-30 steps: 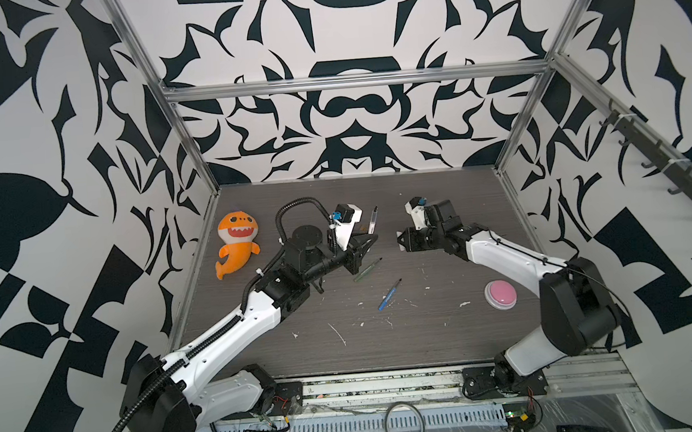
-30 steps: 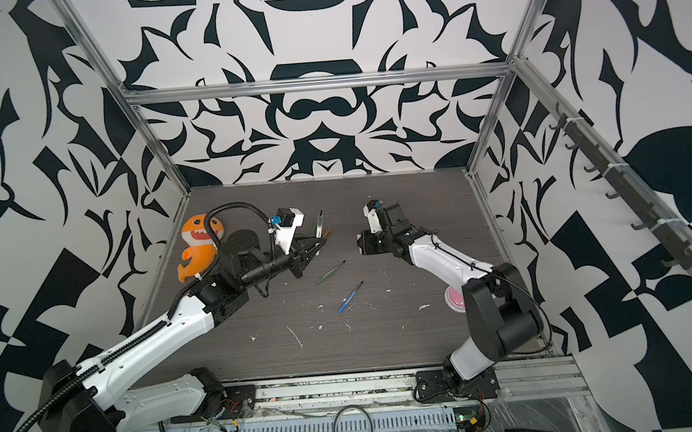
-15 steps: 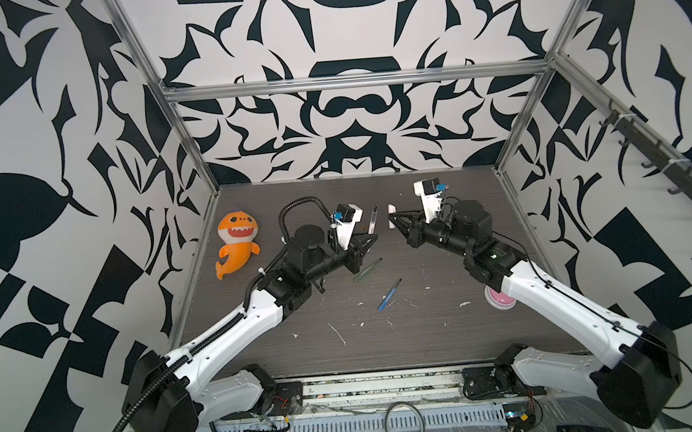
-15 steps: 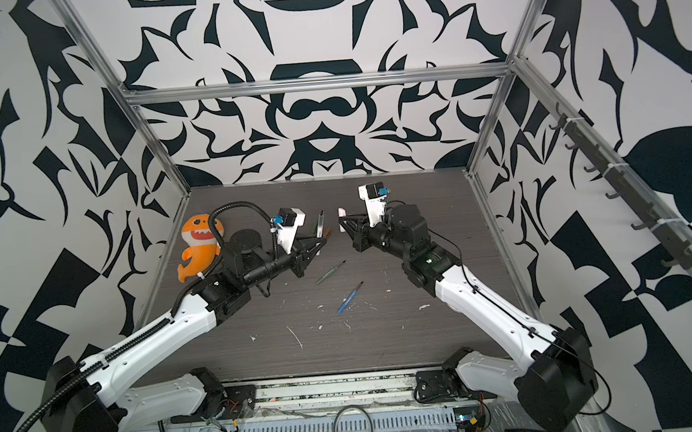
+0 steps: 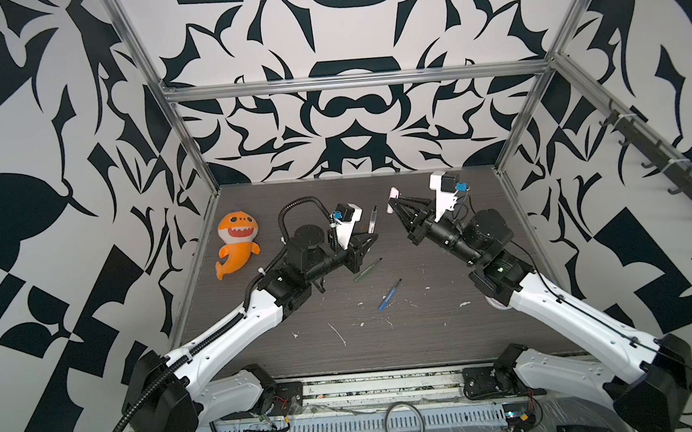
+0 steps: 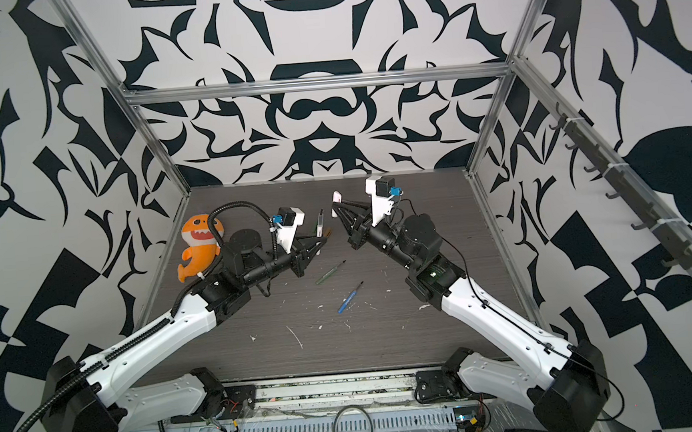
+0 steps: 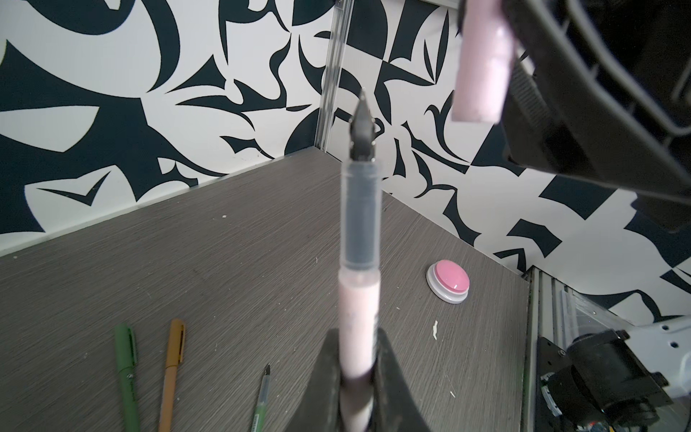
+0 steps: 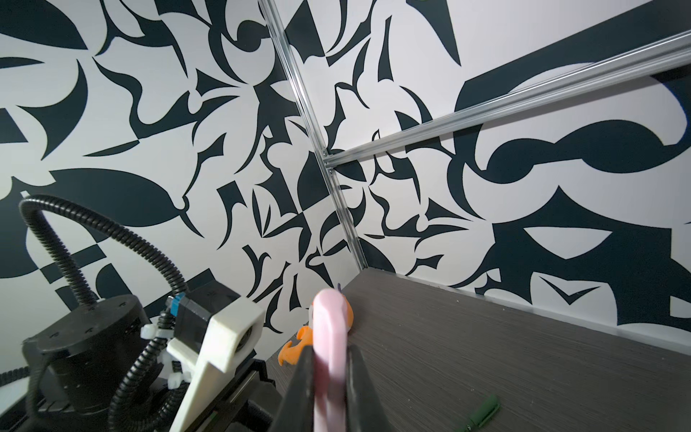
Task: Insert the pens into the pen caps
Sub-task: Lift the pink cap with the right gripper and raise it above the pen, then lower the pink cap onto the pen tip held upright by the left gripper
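Observation:
My left gripper (image 7: pixel 357 377) is shut on the white-pink pen (image 7: pixel 359 224), which stands upright with its dark tip up; both top views show it (image 5: pixel 373 220) (image 6: pixel 320 223) above the left gripper (image 5: pixel 372 240). My right gripper (image 8: pixel 329 361) is shut on a pale pink pen cap (image 8: pixel 329 329), held high (image 5: pixel 393 195) (image 6: pixel 336 199) just right of the pen tip, apart from it. In the left wrist view the cap (image 7: pixel 482 63) hangs beside and above the tip. An uncapped green pen (image 5: pixel 367 269) and a blue pen (image 5: pixel 389 295) lie on the table.
An orange shark plush (image 5: pixel 238 243) lies at the far left. A pink button (image 7: pixel 448 280) sits near the right wall. A capped green pen (image 7: pixel 127 374) and a capped orange-brown pen (image 7: pixel 172 370) lie under the left gripper. White scuffs mark the dark table (image 5: pixel 428 344).
The right arm has swung up from low over the table and carried the pink cap left and higher, close to the pen tip. The left arm has barely moved.

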Motion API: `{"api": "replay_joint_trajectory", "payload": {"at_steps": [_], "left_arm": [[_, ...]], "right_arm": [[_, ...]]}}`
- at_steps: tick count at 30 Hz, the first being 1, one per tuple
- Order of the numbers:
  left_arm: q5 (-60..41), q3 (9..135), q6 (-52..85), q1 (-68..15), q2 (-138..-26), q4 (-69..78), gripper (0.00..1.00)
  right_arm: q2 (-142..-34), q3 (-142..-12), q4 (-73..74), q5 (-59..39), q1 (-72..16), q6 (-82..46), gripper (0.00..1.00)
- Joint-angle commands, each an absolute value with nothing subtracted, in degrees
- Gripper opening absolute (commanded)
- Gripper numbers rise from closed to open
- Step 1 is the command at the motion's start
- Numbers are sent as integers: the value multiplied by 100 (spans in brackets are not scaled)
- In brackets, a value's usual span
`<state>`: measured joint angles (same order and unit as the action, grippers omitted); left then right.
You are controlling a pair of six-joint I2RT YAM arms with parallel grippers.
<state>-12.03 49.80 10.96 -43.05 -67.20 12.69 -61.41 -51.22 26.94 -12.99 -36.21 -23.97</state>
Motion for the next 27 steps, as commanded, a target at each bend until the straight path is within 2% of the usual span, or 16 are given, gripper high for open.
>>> {"api": "replay_joint_trajectory", "payload": {"at_steps": [1,27], "left_arm": [[-1321,5045,1160,-4320,-6691,1469,5],[-1389,5057,1166,-4322,-6705,1466,5]], "right_arm": [[-6235,-5405,3310,-1275,-3665,-2502,12],[-6758,-5762,3330,-1501,-3677,-2704,10]]}}
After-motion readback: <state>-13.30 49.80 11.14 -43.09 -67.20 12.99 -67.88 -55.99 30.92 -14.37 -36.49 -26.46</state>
